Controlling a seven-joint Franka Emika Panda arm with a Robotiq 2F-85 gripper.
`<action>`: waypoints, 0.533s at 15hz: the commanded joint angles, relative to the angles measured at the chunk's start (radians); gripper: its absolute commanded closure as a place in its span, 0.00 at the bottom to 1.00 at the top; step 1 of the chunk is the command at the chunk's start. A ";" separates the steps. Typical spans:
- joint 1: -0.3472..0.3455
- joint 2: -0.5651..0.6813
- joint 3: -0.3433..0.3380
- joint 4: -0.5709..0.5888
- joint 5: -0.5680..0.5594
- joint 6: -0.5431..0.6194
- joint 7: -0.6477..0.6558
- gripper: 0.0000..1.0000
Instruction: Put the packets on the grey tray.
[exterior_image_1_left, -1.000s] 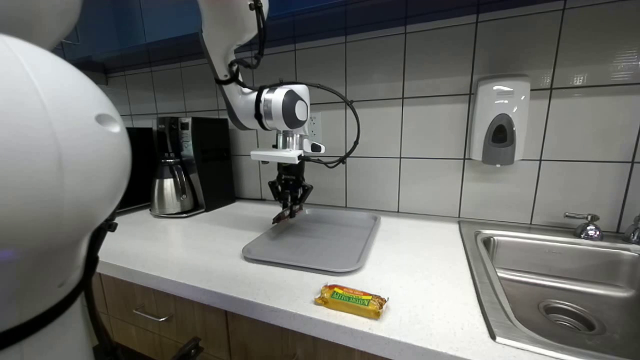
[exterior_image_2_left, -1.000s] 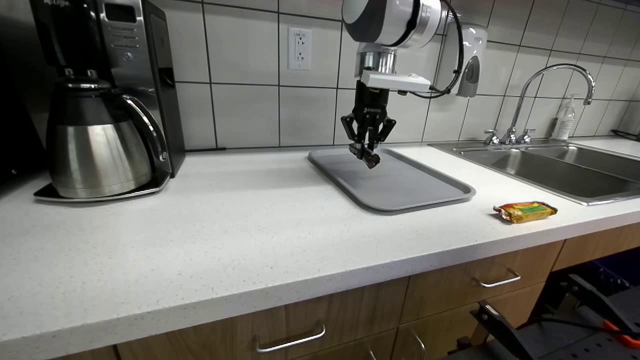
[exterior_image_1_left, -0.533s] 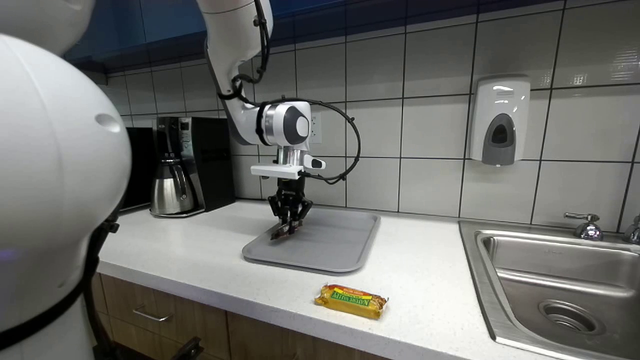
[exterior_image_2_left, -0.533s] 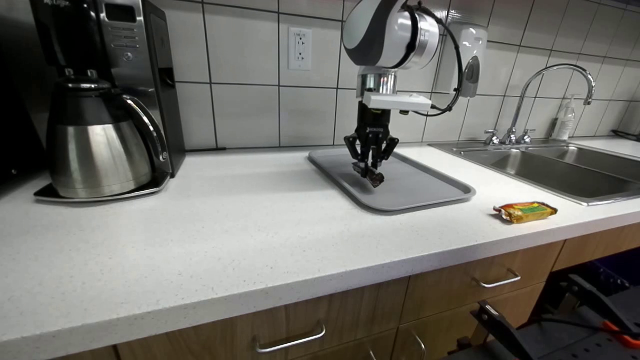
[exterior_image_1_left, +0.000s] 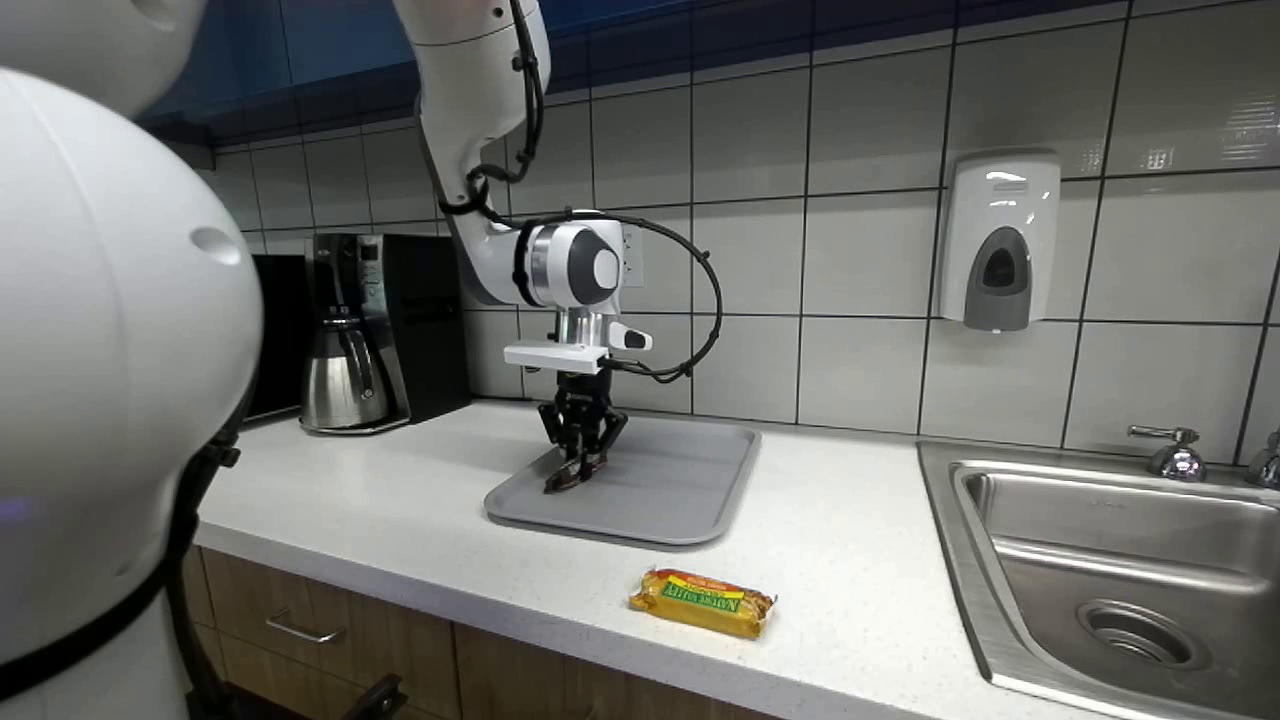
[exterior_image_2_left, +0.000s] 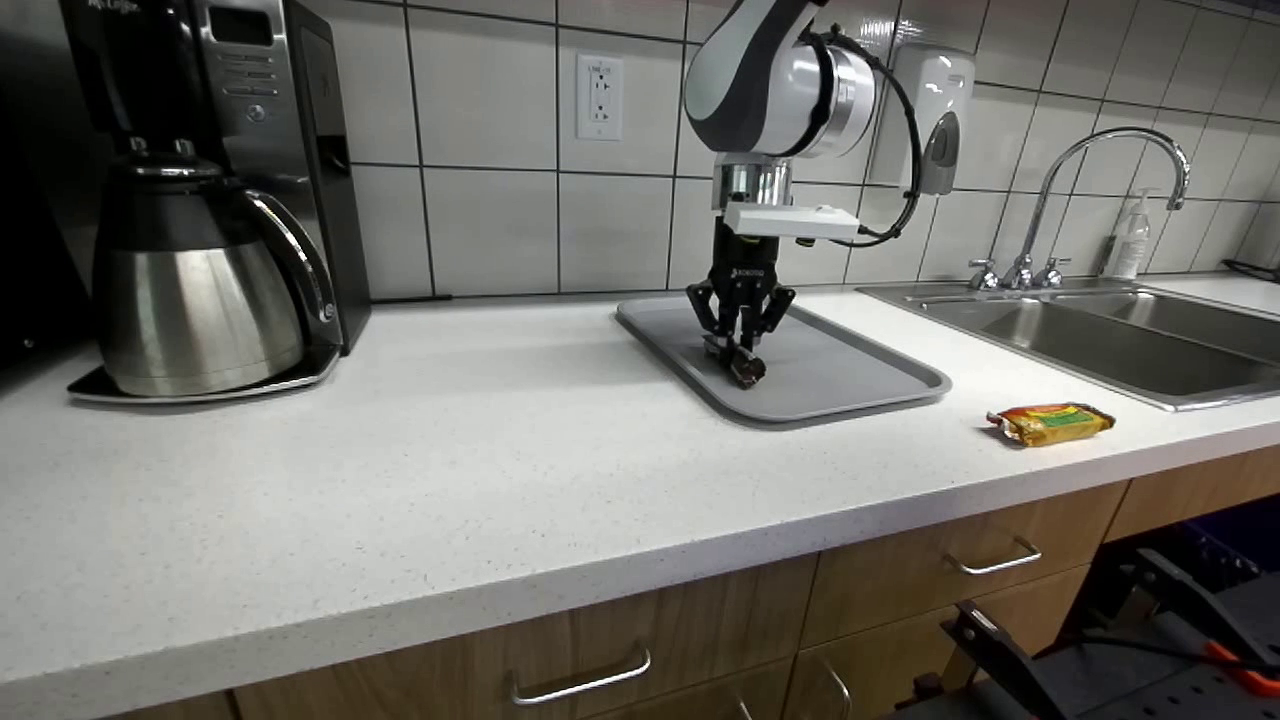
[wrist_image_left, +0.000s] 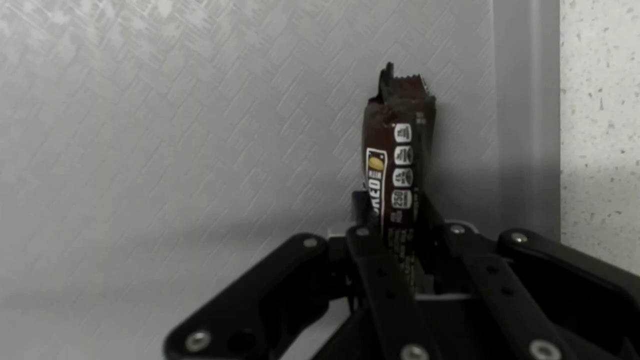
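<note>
Both exterior views: oblique, sharing tray (exterior_image_1_left: 660, 490); wrist view: close, seemingly downward

1. Countertop (exterior_image_2_left: 400, 480) bright in both exterior views.
2. In an exterior view, overhead cabinets (exterior_image_1_left: 330, 50) dim; gridded glare on a wall tile (exterior_image_1_left: 1195, 95).
3. Wrist view duller: mottled shine top left on tray (wrist_image_left: 225, 125), soft shadow either side of packet (wrist_image_left: 400, 150).

Pincer (wrist_image_left: 394, 207) grips brown packet (wrist_image_left: 397, 145) — grey tray (wrist_image_left: 200, 125) beneath.
</note>
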 joint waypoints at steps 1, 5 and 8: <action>-0.002 -0.015 0.001 -0.012 -0.007 0.004 0.009 0.45; -0.010 -0.053 0.014 -0.015 0.009 -0.047 -0.015 0.16; -0.010 -0.096 0.016 -0.022 0.008 -0.064 -0.019 0.00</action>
